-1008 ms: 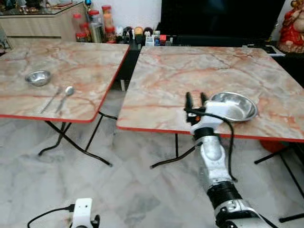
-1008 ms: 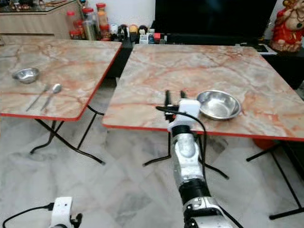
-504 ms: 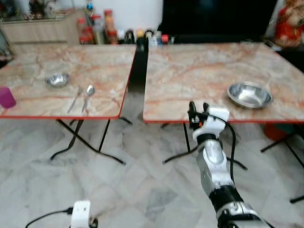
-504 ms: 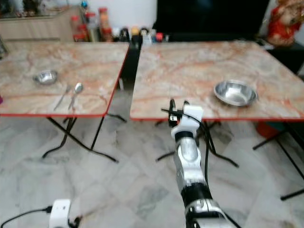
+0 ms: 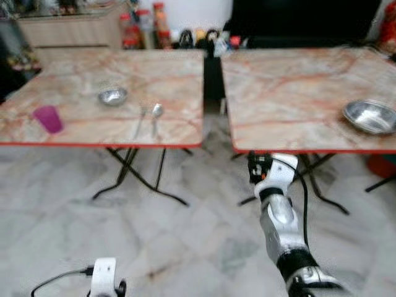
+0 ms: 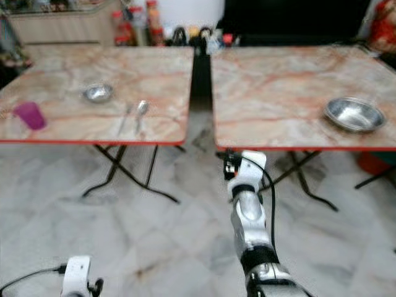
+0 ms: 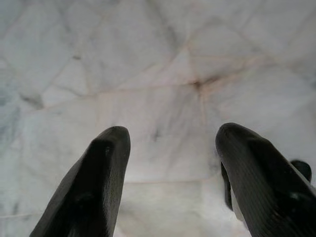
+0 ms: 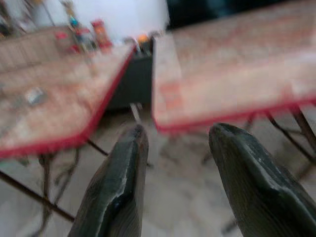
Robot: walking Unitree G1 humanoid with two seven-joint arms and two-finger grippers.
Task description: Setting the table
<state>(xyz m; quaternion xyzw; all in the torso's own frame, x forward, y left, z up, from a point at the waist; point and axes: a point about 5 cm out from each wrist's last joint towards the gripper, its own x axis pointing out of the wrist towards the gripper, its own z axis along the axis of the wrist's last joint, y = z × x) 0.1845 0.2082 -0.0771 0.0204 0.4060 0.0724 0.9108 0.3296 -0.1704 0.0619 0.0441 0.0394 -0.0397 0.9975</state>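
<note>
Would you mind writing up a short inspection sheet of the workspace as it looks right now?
Surface: two marble-pattern folding tables with red edges, side by side with a gap between.
Job's things: small steel bowl, fork and spoon and purple cup on the left table; large steel bowl on the right table.
Clutter: jars and bottles behind the tables.
Grippers: right gripper open, empty, raised before the right table's edge; left gripper open, empty, high over the floor.
Cables: black cable along the right arm.
Surroundings: pale marble floor, wooden cabinet.
</note>
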